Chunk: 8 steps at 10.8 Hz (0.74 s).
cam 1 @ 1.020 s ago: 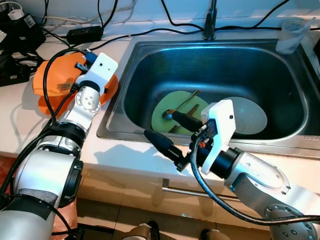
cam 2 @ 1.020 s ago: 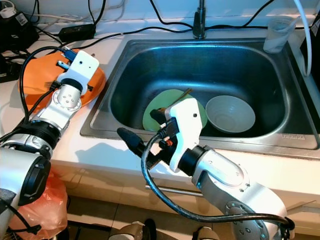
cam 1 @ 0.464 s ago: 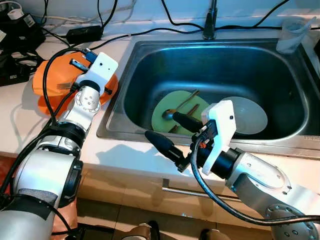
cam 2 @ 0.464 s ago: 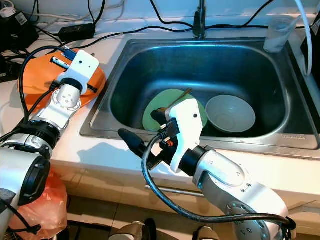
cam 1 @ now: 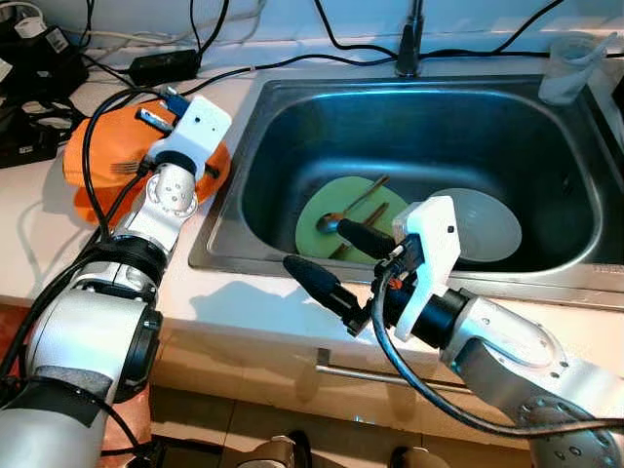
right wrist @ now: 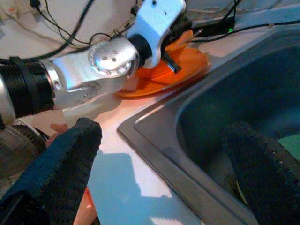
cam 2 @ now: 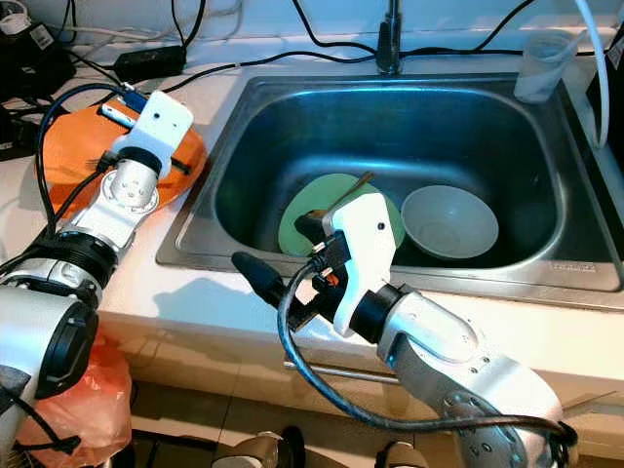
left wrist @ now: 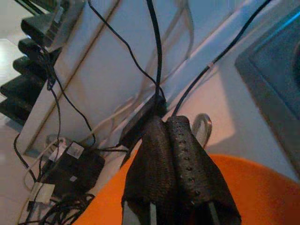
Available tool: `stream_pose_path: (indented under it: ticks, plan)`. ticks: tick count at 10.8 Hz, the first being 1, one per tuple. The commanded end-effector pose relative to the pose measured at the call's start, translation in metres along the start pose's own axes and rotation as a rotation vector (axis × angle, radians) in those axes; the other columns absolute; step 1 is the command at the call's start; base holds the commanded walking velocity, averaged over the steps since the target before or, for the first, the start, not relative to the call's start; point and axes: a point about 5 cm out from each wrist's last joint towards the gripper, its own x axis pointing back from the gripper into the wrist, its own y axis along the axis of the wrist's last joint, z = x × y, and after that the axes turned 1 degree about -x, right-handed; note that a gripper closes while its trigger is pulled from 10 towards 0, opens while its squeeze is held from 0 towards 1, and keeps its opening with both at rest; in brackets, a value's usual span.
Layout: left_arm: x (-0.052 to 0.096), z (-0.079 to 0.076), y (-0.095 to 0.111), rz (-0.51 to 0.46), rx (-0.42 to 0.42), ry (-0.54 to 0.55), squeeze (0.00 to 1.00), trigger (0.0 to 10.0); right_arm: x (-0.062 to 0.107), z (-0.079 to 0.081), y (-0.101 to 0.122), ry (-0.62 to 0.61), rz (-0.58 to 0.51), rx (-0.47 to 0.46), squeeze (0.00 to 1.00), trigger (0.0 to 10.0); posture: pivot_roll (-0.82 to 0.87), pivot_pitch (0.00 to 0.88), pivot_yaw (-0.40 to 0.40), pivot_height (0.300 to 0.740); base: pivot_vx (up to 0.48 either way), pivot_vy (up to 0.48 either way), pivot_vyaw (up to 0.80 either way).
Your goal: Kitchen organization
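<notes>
Plate (cam 1: pixel 336 219) and bowl (cam 1: pixel 487 226) in sink (cam 1: pixel 292 107)

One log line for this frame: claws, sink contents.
left claw: shut, over orange plate | right claw: open, at sink front edge | in sink: green plate, spoon, bowl

Flat green plate (cam 1: pixel 343 222) on sink (cam 1: pixel 292 117) floor, spoon (cam 1: pixel 336 216) and chopsticks (cam 1: pixel 366 219) across it; pale bowl (cam 2: pixel 449 222) upright just beside; orange plate (cam 1: pixel 93 161) on tabletop (cam 1: pixel 39 224), fork (cam 1: pixel 122 168) on it.

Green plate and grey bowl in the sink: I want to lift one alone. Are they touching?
Apart. The head left view shows dark sink floor between the green plate and the grey bowl.
</notes>
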Motion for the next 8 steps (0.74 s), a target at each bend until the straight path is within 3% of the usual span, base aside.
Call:
stream_pose_path:
  ticks: [1,5,8]
  plan:
    - [-0.004,0.013,0.008,-0.034,0.011,0.056,0.00,0.0,-0.002,0.002,0.001,0.020,-0.007,0.009,0.00,10.0,-0.08,0.132,0.154,0.740,0.000,0.000,0.00]
    - [-0.003,0.012,0.020,-0.143,0.062,0.102,0.00,0.0,-0.014,-0.023,-0.005,-0.101,-0.029,0.044,0.00,10.0,-0.06,0.079,0.149,0.740,0.000,0.000,0.00]
    - [-0.004,0.016,0.034,-0.215,0.113,0.125,0.00,0.0,-0.023,-0.018,-0.009,-0.056,-0.044,0.057,0.00,10.0,-0.06,0.052,0.145,0.740,0.000,0.000,0.00]
